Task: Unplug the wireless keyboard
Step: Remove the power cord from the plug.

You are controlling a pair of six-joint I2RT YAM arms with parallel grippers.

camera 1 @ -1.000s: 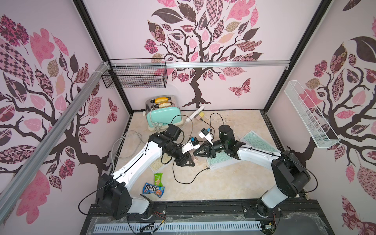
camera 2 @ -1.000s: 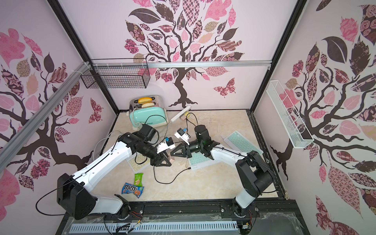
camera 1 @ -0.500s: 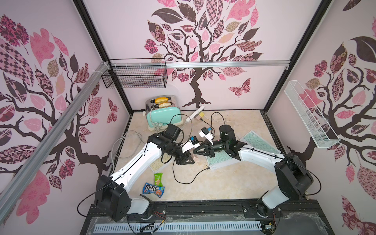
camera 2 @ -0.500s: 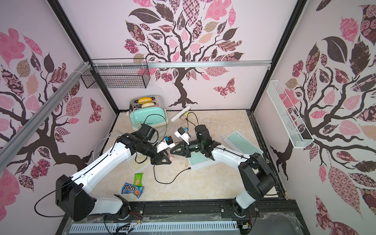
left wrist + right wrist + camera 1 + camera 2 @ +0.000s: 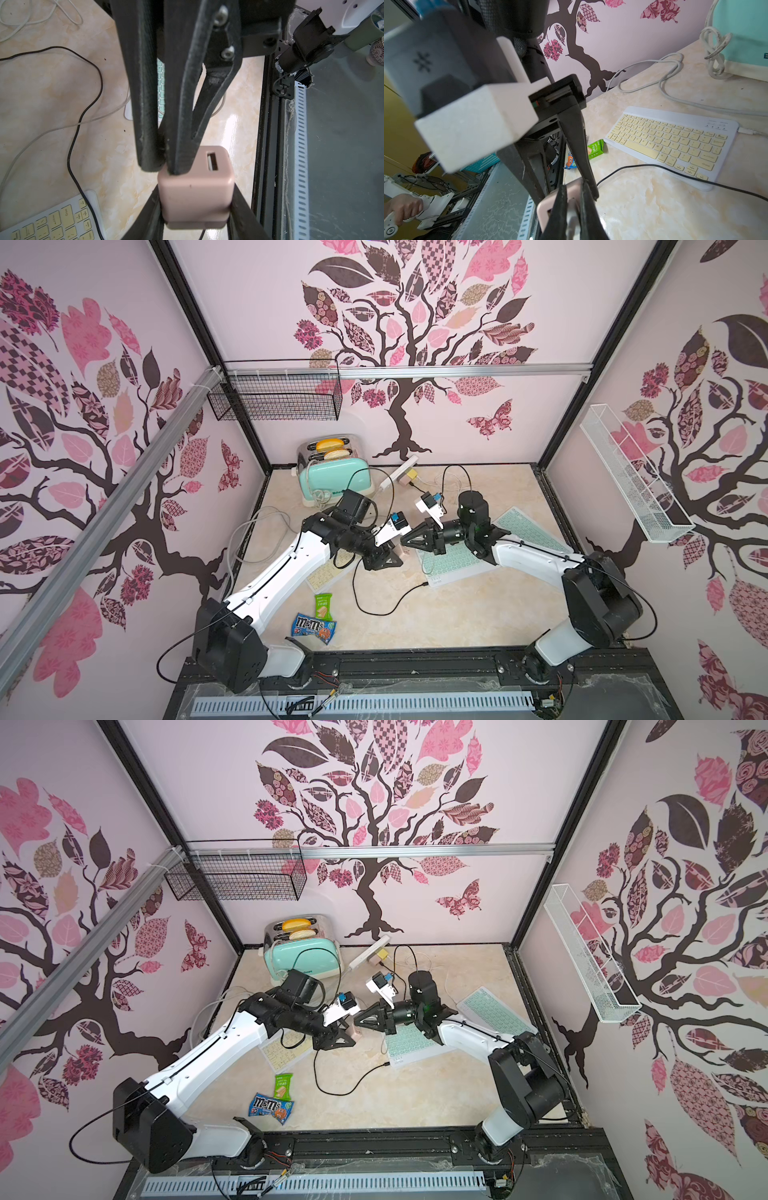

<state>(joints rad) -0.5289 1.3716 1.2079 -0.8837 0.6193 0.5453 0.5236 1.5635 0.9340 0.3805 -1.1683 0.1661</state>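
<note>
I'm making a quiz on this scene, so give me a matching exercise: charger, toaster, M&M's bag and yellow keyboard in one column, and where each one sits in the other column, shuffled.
Column A
1. charger
2. toaster
3. M&M's bag
4. yellow keyboard

Column B
a. beside the green snack
b. gripped in the left end effector
c. partly under the left arm
d. at the back, with bread in its slots

Pairs: 1-b, 2-d, 3-a, 4-c
</note>
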